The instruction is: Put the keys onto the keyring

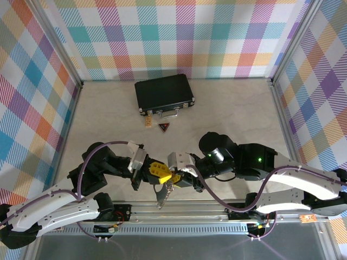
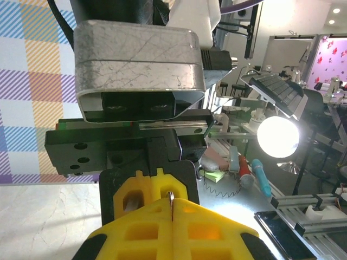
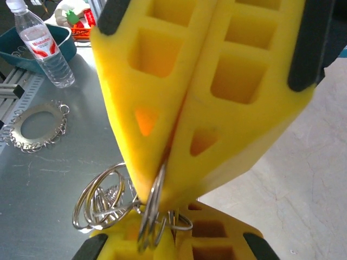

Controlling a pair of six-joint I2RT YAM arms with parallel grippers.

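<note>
No lettering could be read anywhere. A clear water bottle (image 3: 44, 47), standing on the grey metal surface at the far left of the right wrist view, carried a red-and-white label (image 3: 40, 45) with red script too blurred to make out. On the table, just near of the black case (image 1: 164, 94), a dark triangular tag (image 1: 164, 128) bore a red mark too small to read. Left of it lay a small tan tag (image 1: 148, 124) whose face showed no legible print.
</note>
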